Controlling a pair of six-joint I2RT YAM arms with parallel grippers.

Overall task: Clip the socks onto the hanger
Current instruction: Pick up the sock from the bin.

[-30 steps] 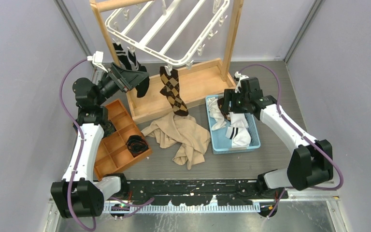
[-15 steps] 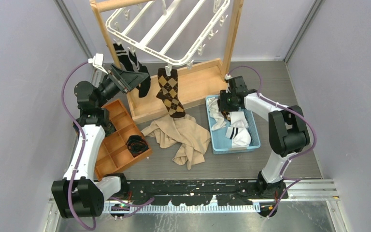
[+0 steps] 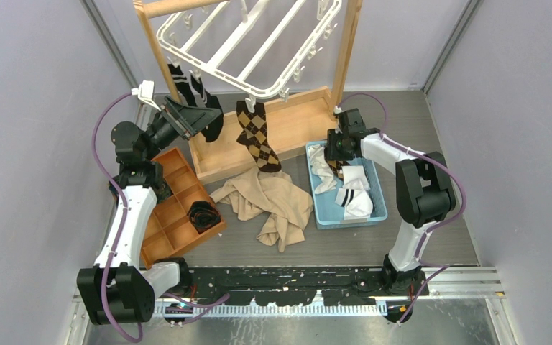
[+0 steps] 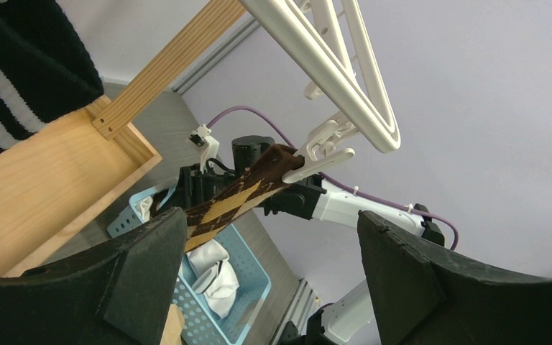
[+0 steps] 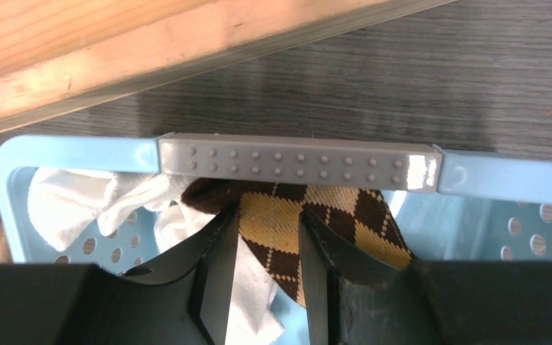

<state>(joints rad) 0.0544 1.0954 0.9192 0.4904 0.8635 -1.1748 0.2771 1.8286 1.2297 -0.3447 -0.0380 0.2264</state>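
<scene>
Top view, hanger [image 3: 215, 68]: hung on the wooden stand [image 3: 345, 57]; two black striped socks [image 3: 187, 88] and a clipped argyle sock [image 3: 256, 136] are held at its near rim.
Top view, right gripper [image 3: 334, 154]: placed in the blue basket [image 3: 382, 208] on the table [image 3: 417, 115].
Left wrist, left gripper [image 4: 269, 223]: jaws are spread wide, nothing between them.
Right wrist, jaws: part-open, closing over a loose argyle sock [image 5: 345, 223] inside the basket.

A dark grey wood-grain tabletop [image 3: 330, 248] carries everything; a light wooden stand's shallow tray-like base [image 3: 298, 118] sits at the far middle; an orange plastic compartment tray [image 3: 169, 215] lies left; a crumpled plain beige cloth [image 3: 273, 205] lies centre; a light blue perforated plastic basket [image 3: 351, 221] stands just right of it.
</scene>
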